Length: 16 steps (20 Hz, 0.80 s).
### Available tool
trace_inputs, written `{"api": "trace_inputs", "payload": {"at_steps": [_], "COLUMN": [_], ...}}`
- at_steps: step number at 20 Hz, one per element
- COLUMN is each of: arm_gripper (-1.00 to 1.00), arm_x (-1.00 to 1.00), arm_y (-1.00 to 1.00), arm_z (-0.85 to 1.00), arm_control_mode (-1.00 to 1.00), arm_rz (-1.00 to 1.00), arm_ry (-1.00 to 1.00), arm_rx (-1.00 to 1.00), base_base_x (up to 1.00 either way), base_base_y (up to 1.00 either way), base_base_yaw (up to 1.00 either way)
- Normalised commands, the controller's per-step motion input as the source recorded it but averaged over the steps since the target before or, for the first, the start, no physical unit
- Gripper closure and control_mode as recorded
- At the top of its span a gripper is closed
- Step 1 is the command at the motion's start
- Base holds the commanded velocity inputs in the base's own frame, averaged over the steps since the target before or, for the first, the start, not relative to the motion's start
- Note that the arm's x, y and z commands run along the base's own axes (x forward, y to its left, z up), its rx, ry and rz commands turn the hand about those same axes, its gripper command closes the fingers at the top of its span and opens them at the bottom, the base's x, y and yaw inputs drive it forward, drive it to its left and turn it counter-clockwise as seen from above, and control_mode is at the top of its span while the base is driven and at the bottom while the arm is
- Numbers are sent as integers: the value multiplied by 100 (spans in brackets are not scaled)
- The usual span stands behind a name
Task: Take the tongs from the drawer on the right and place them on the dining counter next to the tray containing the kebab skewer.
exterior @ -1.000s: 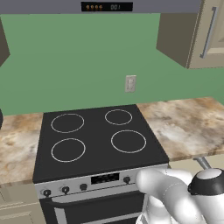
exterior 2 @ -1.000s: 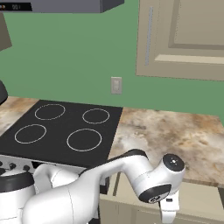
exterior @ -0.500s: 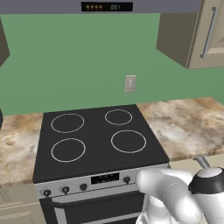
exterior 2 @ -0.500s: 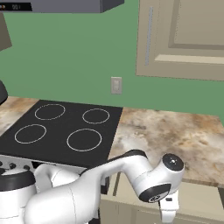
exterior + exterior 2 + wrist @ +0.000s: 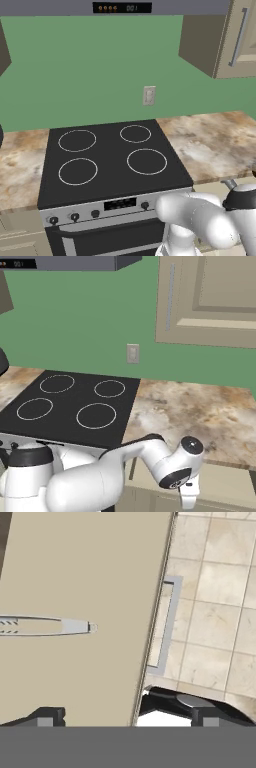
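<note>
Both fingers (image 5: 50, 716) of the gripper (image 5: 125, 717) stand spread to full width with nothing between them, one dark tip over the beige interior of the open drawer (image 5: 100, 572) and the other past its front edge, above the tiled floor (image 5: 215, 602). Inside the drawer lie the tongs (image 5: 47, 626), grey metal, flat on the drawer bottom, their joined end pointing toward the drawer front and their arms running off the frame's left edge; they sit well apart from both fingertips. A grey bar handle (image 5: 167, 627) is mounted on the drawer front. From the right base camera, the white arm bends down below the edge of the marbled worktop (image 5: 200, 411), which lies beside the black stove (image 5: 70, 406) with four ring burners.
</note>
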Motion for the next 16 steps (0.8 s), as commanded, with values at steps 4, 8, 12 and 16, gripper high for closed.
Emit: {"api": "trace_inputs", "payload": {"at_steps": [4, 8, 12, 16], "arm_gripper": [-100, -100, -100, -100], "arm_x": [3, 0, 0, 0], "arm_y": [0, 0, 0, 1], "arm_z": [-56, -48, -43, -32], "arm_control_mode": [-100, -100, -100, -100], "arm_rz": [2, 2, 2, 1], "arm_ry": [0, 0, 1, 7], "arm_rx": [0, 0, 0, -4], "base_base_x": [0, 0, 0, 0], "base_base_y": [0, 0, 0, 0], "base_base_yaw": [0, 0, 0, 0]}}
